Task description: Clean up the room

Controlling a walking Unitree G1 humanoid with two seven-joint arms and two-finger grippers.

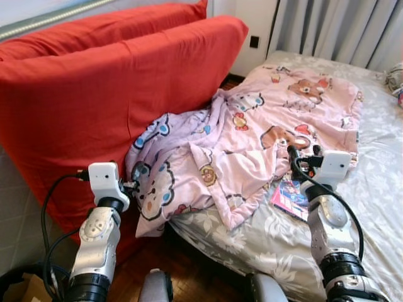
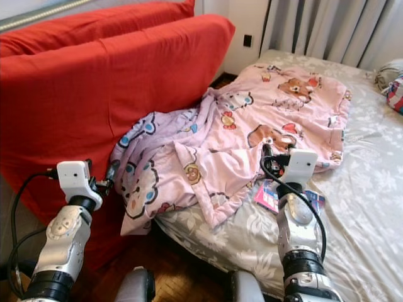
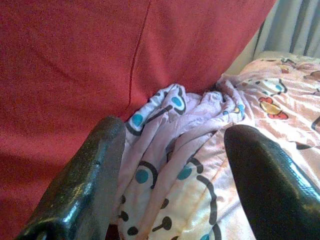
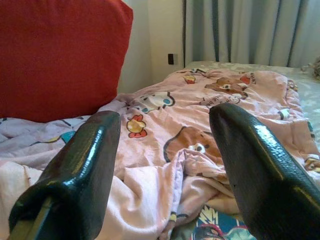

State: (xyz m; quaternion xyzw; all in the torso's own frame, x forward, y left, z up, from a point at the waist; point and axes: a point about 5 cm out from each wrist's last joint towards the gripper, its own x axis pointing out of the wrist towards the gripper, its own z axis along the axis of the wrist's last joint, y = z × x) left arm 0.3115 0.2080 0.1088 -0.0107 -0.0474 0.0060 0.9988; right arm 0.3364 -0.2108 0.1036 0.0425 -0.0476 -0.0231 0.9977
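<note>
Two grippers up, both with fingers spread and holding nothing, as I read it from the wrist views

Item 1, pink cartoon blanket [image 1: 264, 132]: crumpled on the bed [image 1: 371, 189], long axis running from the near corner by the red cushion [image 1: 94, 88] away toward the grey curtains [image 1: 352, 25]. Its near end spills over the bed's edge and hangs against the cushion; the far end lies flatter. Folds hide most of the printed figures; I can make out bears and round white faces, no more.

Item 2, booklet [image 1: 291, 196]: bright pink and blue cover, flat on the bed, partly tucked under the blanket's hem and partly covered by my right arm. Cover print too small to read.

Item 3, left gripper [image 3: 175, 165]: beside the blanket's hanging end, close to the cushion, fingers [image 3: 85, 175] parted with fabric showing between them. I cannot tell if they touch the cloth.

Item 4, right gripper [image 4: 165, 150]: above the blanket's near hem, just over the booklet, pointing along the blanket toward the curtains.

Item 5, striped object [image 2: 395, 91]: on the bed past the blanket's far side, cut off by the frame edge, not identifiable.

Item 6, wooden floor [image 1: 189, 270]: below the blanket's hanging end, mostly hidden by my arms
</note>
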